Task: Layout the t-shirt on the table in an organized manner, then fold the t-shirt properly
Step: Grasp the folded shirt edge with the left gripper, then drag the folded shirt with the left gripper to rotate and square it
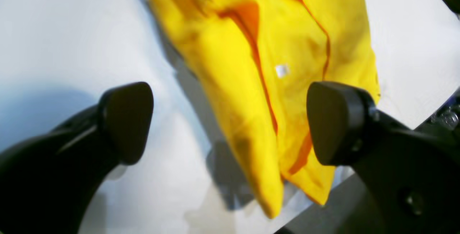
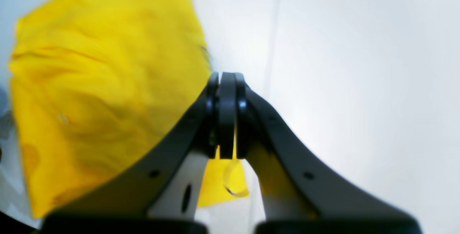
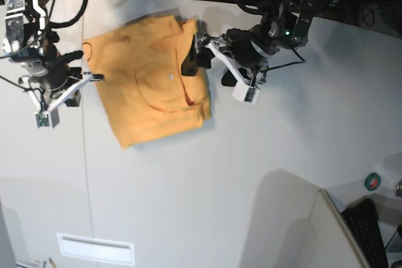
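The orange-yellow t-shirt (image 3: 151,86) lies folded into a rough rectangle on the pale table (image 3: 264,155). My right gripper (image 3: 97,77) is shut at the shirt's left edge, next to the black neckline mark. In the right wrist view, yellow cloth (image 2: 107,93) shows between the closed fingers of this gripper (image 2: 226,79). My left gripper (image 3: 207,70) is open over the shirt's right edge. In the left wrist view this gripper (image 1: 230,122) has wide-apart pads (image 1: 125,122), with the blurred shirt (image 1: 251,65) and its white tag (image 1: 282,70) between and beyond them.
A thin dark seam (image 3: 85,174) runs down the table's left part and shows in the right wrist view (image 2: 273,47). A white label (image 3: 94,248) sits near the front edge. A grey panel (image 3: 301,224), a keyboard (image 3: 367,230) and a green disc (image 3: 372,181) are at the front right. Cables crowd the back edge.
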Controlling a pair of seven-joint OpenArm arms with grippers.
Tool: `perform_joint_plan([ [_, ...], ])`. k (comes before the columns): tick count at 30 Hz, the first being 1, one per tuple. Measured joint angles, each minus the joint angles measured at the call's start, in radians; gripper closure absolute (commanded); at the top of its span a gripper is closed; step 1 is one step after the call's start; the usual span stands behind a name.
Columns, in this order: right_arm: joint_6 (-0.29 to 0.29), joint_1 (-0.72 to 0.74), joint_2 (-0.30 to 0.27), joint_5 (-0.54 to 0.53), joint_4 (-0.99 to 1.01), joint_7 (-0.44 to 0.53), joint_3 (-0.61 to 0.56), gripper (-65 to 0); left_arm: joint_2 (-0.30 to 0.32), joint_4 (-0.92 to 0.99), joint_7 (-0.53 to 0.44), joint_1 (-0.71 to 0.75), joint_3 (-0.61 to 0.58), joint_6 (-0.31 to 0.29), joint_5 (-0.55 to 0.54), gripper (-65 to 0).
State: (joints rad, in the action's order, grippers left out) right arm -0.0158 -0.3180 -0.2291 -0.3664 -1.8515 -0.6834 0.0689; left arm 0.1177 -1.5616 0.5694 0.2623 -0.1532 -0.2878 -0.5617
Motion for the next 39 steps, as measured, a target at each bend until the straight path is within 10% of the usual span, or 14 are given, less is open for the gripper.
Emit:
perform_joint_plan([
  [4, 0.005, -0.014, -0.003, 0.004, 0.000, 0.007, 0.024, 0.0, -0.055, 0.113, 0.005, -0.030, -0.013, 0.002, 0.002, -65.0],
  [13, 0.242, -0.050, 0.033, 0.004, 0.001, 0.008, 0.207, 0.0, -0.093, 0.273, -0.032, -0.136, -0.012, -0.010, -0.011, -65.0],
  [21, 0.351, -0.053, 0.058, 0.007, 0.012, 0.015, 0.410, 0.0, -0.065, 0.379, 0.067, -0.219, -0.015, -0.016, -0.025, 0.0],
  [26, 0.372, -0.040, 0.067, 0.007, 0.130, 0.002, 0.450, 0.0, 0.023, 0.382, 0.272, -0.356, -0.038, -0.012, -0.015, 0.0],
  [32, 0.365, -0.033, 0.073, 0.007, 0.184, 0.007, 0.461, 0.0, 0.251, 0.391, 0.324, -0.663, -0.523, -0.064, 0.016, 0.0],
  [39, 0.367, -0.046, 0.108, 0.007, 0.182, 0.008, 0.462, 0.0, 0.224, 0.419, 0.006, -0.937, -1.146, -0.161, -0.018, 0.0],
])
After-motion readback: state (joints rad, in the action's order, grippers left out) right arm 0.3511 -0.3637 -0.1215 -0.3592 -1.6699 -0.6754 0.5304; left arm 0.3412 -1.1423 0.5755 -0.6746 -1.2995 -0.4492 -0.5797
